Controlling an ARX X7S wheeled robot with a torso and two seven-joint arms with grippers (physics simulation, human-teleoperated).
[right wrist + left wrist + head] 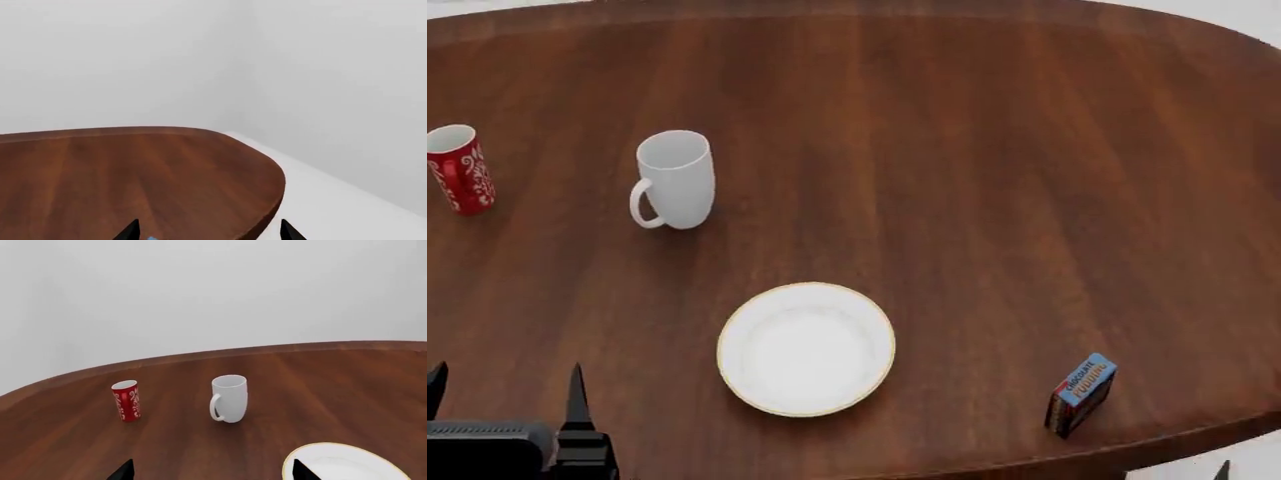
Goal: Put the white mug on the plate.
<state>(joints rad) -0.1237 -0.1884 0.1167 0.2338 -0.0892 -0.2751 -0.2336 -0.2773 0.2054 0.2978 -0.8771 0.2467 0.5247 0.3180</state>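
The white mug (pixel 677 178) stands upright on the brown table (pixel 1028 200), its handle turned toward the table's front left. The plate (pixel 806 347) lies empty nearer the front edge, to the mug's right. My left gripper (pixel 505 392) hovers open at the front left, well short of the mug and left of the plate. In the left wrist view the mug (pixel 230 398) stands ahead between the spread fingertips (pixel 123 471), and the plate (pixel 347 462) shows beside one tip. My right gripper (pixel 209 234) is open and holds nothing, near the table's right end.
A red cup with a white pattern (pixel 461 168) stands left of the mug, a hand's width away, also visible as the red cup (pixel 127 400). A small blue-topped box (pixel 1081 393) stands near the front right edge. The table's curved edge (pixel 267 210) lies under the right gripper.
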